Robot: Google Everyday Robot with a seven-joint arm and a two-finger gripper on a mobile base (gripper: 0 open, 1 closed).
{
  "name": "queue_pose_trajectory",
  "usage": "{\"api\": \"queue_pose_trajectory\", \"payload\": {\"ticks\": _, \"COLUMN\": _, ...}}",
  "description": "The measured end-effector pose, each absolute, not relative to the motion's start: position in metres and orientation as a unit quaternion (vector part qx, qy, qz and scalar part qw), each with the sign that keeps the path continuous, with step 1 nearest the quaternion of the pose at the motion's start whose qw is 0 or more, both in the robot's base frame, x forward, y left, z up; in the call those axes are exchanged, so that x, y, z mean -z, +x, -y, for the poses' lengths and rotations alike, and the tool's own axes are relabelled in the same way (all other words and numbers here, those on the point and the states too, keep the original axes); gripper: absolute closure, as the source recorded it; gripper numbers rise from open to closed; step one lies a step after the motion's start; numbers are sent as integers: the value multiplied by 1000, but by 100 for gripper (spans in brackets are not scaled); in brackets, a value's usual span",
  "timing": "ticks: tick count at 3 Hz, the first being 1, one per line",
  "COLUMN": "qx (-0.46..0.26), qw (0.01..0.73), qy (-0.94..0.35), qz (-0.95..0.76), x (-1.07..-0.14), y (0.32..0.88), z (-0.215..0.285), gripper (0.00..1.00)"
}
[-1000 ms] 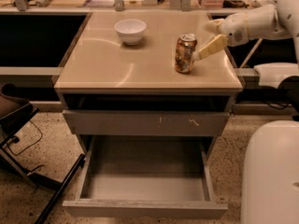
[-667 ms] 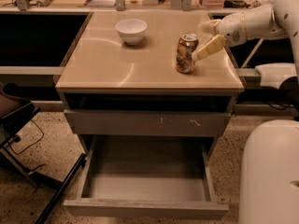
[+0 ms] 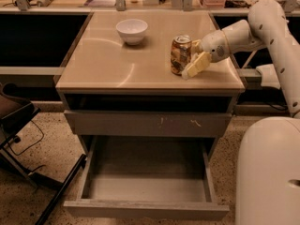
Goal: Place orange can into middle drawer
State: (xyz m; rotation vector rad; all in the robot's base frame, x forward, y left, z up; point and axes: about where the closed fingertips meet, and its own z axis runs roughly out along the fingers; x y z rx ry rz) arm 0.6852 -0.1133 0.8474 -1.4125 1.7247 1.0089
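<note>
- The table is holding the orange can close to its front right corner. A bump could be sending the can off the edge and onto the floor.
- The middle drawer is sitting pulled open, low down and well below the can. Letting go too high up could be making the can bounce out or land on its side.
- The scratched drawer front is sitting between the tabletop and the open drawer. The can could be knocking on it going down.
- The white bowl is sitting well apart from the can, so it is probably not getting in the way.
- The can is standing upright. It is smooth and round, so it could be slipping or tipping.
- The gripper is sitting right against the can, on the side nearest the arm. I cannot tell if it is holding the can or only touching it. A weak hold could be pushing the can over.
</note>
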Motion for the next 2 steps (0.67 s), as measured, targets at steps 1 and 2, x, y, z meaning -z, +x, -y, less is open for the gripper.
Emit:
{"api": "queue_pose_trajectory", "payload": {"ticks": 1, "qx": -387, "qw": 342, "qy": -542, "qz": -663, "x": -848, "y": 686, "z": 113, "gripper": 0}}
{"api": "queue_pose_trajectory", "payload": {"ticks": 2, "qx": -387, "qw": 342, "qy": -542, "qz": -663, "x": -848, "y": 686, "z": 113, "gripper": 18}}
